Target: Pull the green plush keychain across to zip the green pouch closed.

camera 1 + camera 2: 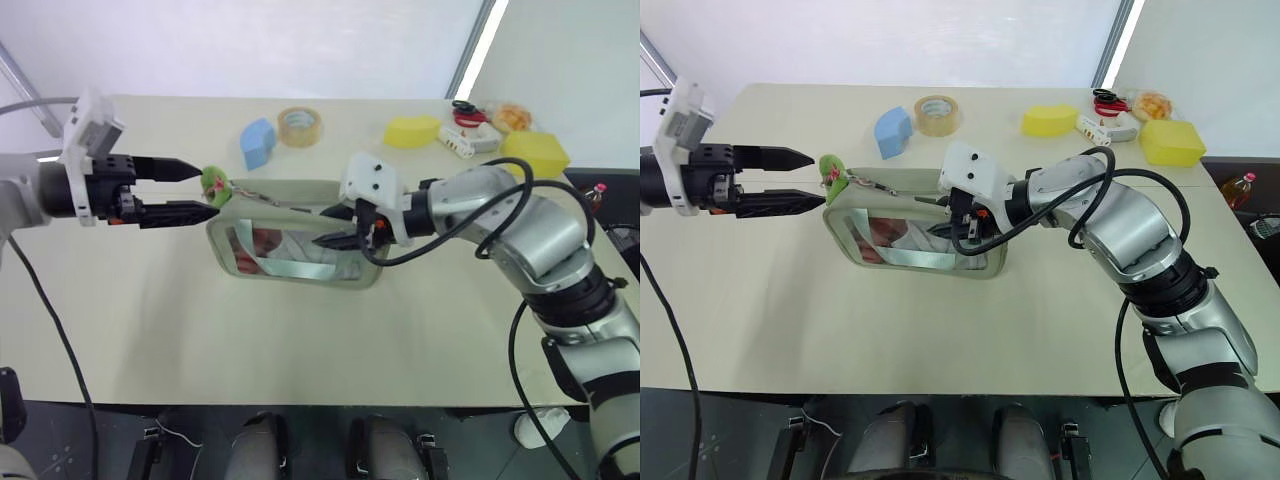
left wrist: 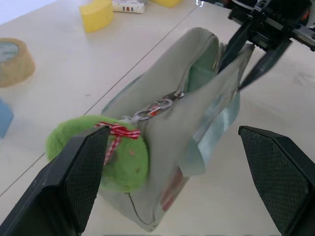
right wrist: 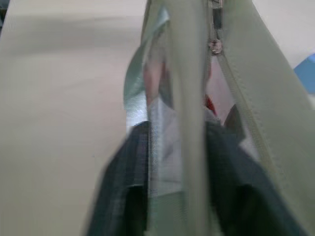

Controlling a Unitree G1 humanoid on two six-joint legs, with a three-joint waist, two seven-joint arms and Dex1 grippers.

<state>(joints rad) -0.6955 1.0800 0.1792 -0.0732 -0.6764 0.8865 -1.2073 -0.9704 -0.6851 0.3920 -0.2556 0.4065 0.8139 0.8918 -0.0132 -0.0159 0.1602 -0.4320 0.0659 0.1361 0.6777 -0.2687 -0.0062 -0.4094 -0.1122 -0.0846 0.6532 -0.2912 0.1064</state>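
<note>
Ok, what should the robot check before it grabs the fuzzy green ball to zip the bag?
1. Left gripper open: ok, its fingers sit wide apart.
2. Green plush keychain between those fingers: ok, but not gripped.
3. Right gripper holding the green pouch steady: ok, it pinches the pouch's front wall.
4. Zipper open, ready to pull: ok, the top gapes.
5. Cord free of snags: cannot tell.

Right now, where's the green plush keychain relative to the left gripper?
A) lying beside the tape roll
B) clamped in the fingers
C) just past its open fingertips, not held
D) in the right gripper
C: the green plush keychain sits just beyond the left gripper, whose fingers are spread, at the end of the green pouch.
</note>
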